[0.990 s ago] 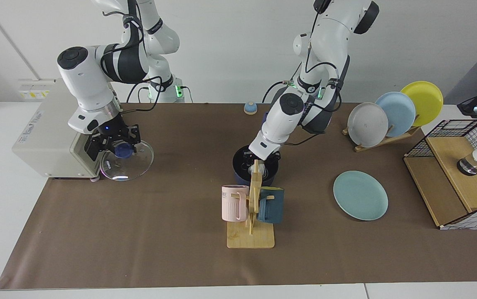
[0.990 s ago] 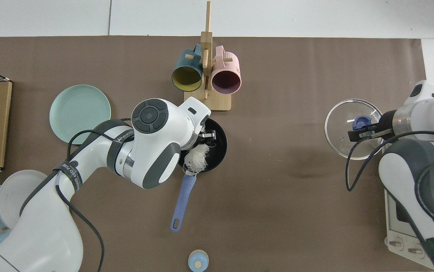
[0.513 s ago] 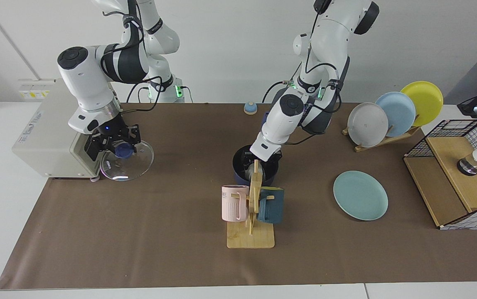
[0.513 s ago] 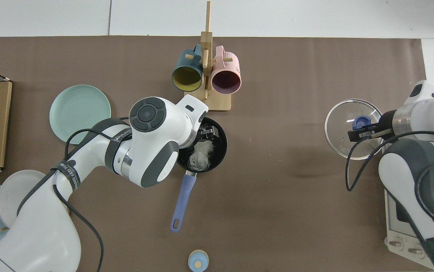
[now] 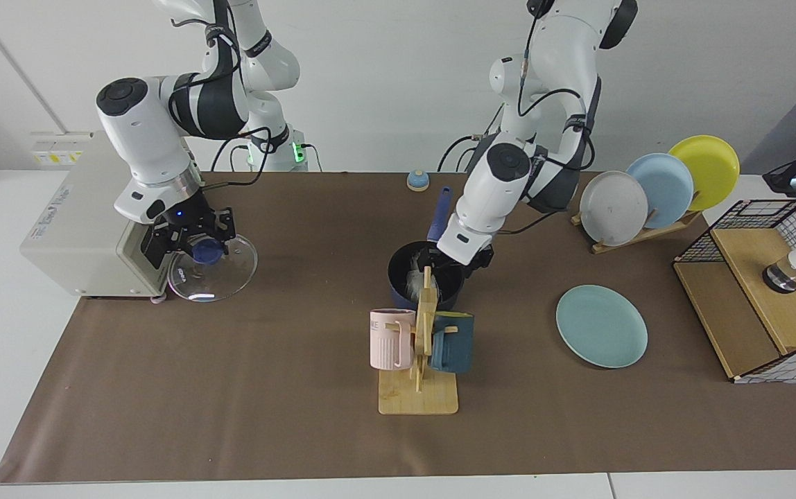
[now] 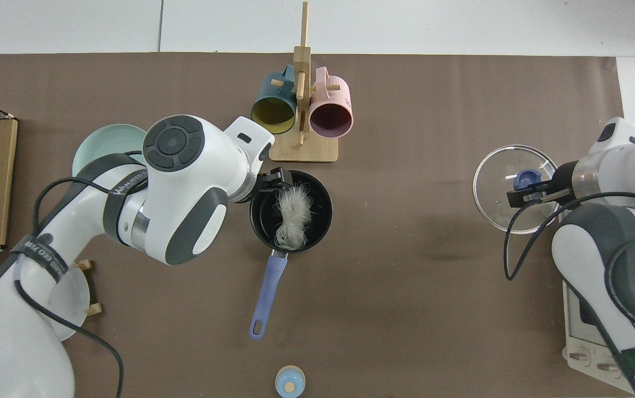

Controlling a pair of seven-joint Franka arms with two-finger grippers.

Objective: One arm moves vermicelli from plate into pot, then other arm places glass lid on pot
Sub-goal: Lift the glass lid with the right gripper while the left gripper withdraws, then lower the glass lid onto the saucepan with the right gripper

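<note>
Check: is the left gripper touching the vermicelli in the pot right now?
Apart. In the top view the left gripper sits at the pot rim, with black pot floor showing between it and the vermicelli.

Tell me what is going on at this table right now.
The vermicelli lies inside the pot, and the plate is bare. The left gripper, fingers open and holding nothing, sits at the pot's rim on the plate side. Across the table, the right gripper is shut on the blue knob of the glass lid. The pot has no lid on it yet.
</note>
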